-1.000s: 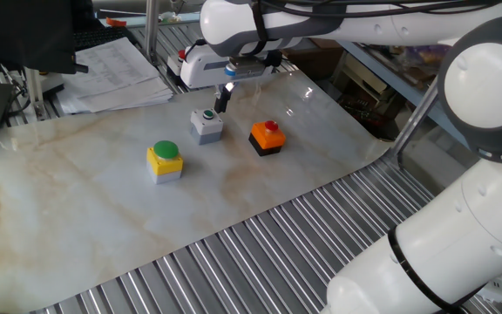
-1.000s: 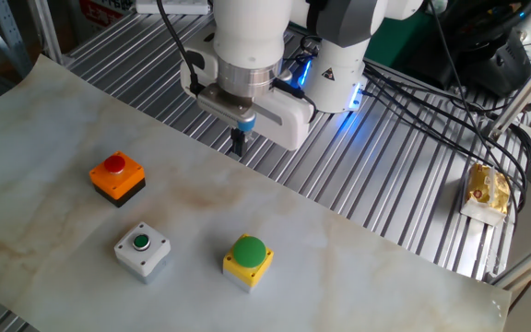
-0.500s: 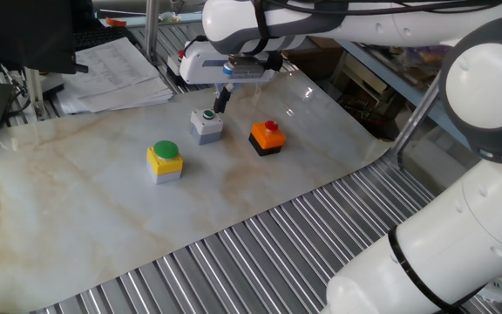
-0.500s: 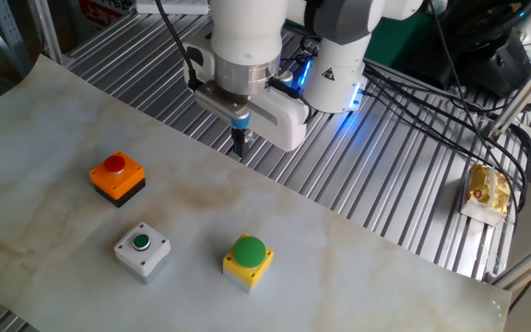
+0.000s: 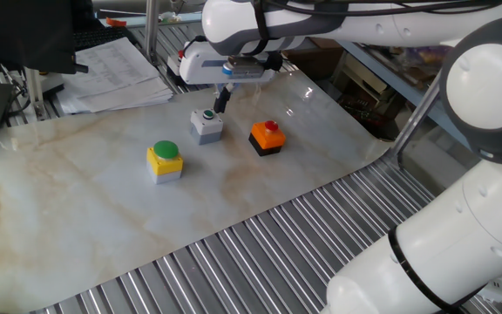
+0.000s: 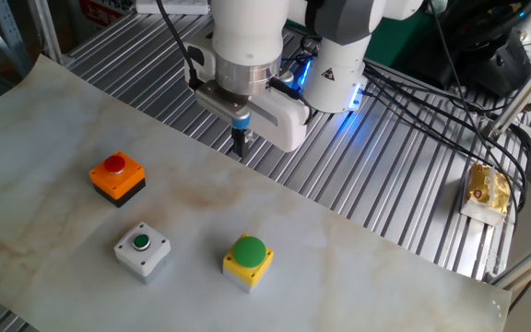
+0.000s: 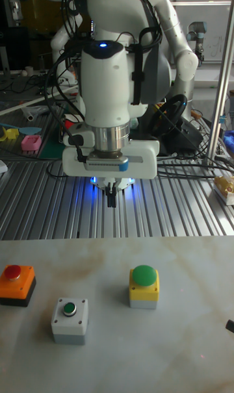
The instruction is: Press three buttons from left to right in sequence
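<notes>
Three small box push-buttons sit in a row on the pale marbled counter [image 5: 77, 218]: a yellow box with a big green cap [image 5: 165, 160] at the right, a grey box with a small green cap [image 5: 206, 125] in the middle, and an orange-and-black box with a red cap [image 5: 267, 137] at the left. The white robot arm's dark pincer [image 6: 240, 143] hangs above the counter's far edge, touching nothing; it is clenched. Pressing seems not yet begun, so the next move calls for swinging over the orange box and pushing straight down.

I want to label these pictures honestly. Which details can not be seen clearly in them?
- End effector: the dark fingertips are too small in every view to show fine detail.
- Paper stack, one fixed view: print too small.
- Yellow packet, the other fixed view: label blurred.
</notes>
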Controlling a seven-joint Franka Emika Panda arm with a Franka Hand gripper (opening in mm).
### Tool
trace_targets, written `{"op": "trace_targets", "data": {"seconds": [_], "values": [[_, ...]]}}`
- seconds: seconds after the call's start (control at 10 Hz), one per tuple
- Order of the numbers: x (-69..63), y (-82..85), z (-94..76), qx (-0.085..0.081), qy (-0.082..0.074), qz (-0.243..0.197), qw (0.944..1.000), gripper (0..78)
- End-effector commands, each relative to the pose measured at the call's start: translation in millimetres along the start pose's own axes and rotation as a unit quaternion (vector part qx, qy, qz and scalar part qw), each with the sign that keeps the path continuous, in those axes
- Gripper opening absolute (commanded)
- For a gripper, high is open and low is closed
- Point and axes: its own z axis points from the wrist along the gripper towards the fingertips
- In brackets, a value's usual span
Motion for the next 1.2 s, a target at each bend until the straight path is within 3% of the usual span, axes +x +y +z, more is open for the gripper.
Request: {"op": "trace_targets", "data": {"seconds": [0.1,1.2], "values": [[-0.8,-0.4,-0.4,0.0,-0.003,0.002,1.0,0.0],[-4.5,-26.6,11.6,-0.002,-0.009,-0.016,0.9998,0.0]]}}
